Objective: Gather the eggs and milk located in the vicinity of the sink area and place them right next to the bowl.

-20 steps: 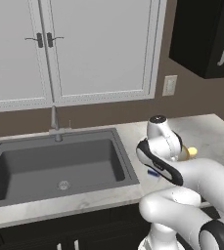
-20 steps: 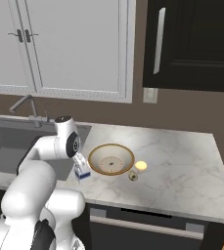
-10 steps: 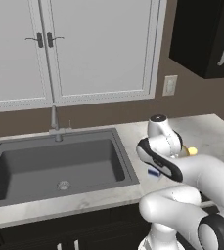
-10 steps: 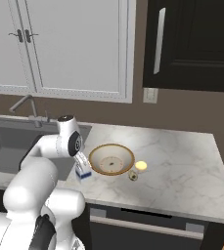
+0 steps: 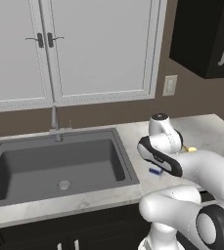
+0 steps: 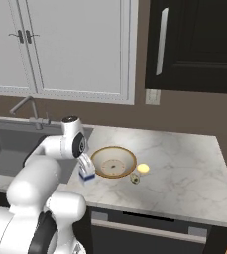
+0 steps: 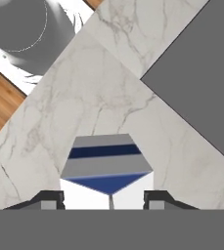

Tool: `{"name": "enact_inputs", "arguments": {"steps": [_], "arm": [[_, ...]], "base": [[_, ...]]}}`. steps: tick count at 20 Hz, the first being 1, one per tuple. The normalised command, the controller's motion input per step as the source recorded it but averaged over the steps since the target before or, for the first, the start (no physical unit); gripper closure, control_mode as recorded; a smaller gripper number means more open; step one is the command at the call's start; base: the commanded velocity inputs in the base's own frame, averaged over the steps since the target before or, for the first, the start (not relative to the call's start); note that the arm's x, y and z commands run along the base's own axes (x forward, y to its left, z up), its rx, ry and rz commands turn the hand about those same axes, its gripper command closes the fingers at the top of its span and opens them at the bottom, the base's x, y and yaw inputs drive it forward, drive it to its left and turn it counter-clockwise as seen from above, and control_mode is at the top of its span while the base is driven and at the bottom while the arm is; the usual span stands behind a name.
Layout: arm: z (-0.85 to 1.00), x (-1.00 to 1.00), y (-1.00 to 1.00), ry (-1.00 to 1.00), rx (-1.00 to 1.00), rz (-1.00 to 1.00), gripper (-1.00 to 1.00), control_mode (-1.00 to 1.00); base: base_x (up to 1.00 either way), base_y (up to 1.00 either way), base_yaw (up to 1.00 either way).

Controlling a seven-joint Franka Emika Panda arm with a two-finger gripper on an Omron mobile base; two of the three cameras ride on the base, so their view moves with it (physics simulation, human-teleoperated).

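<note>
Milk carton (image 7: 107, 171) sits squarely between the hand's (image 7: 103, 199) two fingers, upright on the worktop (image 6: 184, 163), just left of the bowl (image 6: 114, 161). Clasped on the carton, apparently; release straight upward next.

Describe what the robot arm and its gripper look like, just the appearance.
The arm is glossy white, built of thick rounded segments with bulging elbows. Dark bands and black ring-shaped caps mark its joints, one large black ring low near the base. No cables or markings show. The gripper ends in two small dark, blocky finger tips with lighter grey faces.
</note>
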Motion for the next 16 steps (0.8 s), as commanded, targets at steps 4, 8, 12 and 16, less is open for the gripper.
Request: {"name": "enact_inputs", "arguments": {"steps": [4, 8, 12, 16], "arm": [[-0.02, 0.00, 0.00, 0.00, 0.00, 0.00, 1.00, -1.00], [0.00, 0.00, 0.00, 0.00, 0.00, 0.00, -1.00, -1.00], [-0.01, 0.00, 0.00, 0.00, 0.00, 0.00, -1.00, -1.00], [0.00, 0.00, 0.00, 0.00, 0.00, 0.00, -1.00, -1.00]], "base": [[0.00, 0.00, 0.00], [0.00, 0.00, 0.00], [0.00, 0.00, 0.00], [0.00, 0.00, 0.00]]}}
